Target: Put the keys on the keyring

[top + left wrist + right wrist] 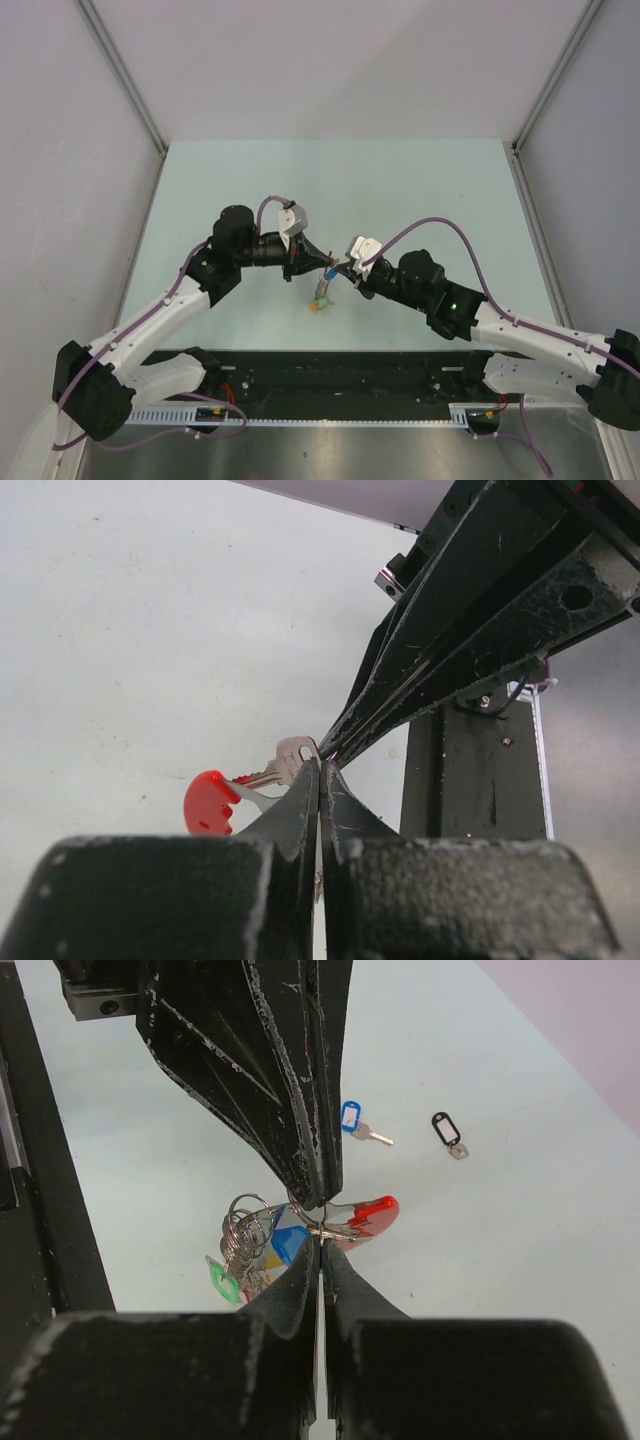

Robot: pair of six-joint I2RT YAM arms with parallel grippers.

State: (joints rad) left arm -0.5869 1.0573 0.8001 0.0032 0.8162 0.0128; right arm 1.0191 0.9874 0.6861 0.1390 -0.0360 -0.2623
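Note:
The keyring [322,1222] is a thin metal ring with a red band [372,1214], a coil of rings and blue, green and yellow tags. It hangs above the table between both grippers, and it also shows in the top view [320,296]. My left gripper [320,770] is shut on the ring beside a silver key [291,759] and the red band [208,802]. My right gripper [321,1245] is shut on the ring from the opposite side, tip to tip with the left fingers [300,1110]. A loose blue-tagged key [355,1123] and a loose black-tagged key [448,1132] lie on the table beyond.
The pale green table [420,190] has grey walls on three sides. A black rail [350,375] runs along the near edge by the arm bases. The right arm's fingers [450,650] fill the upper right of the left wrist view.

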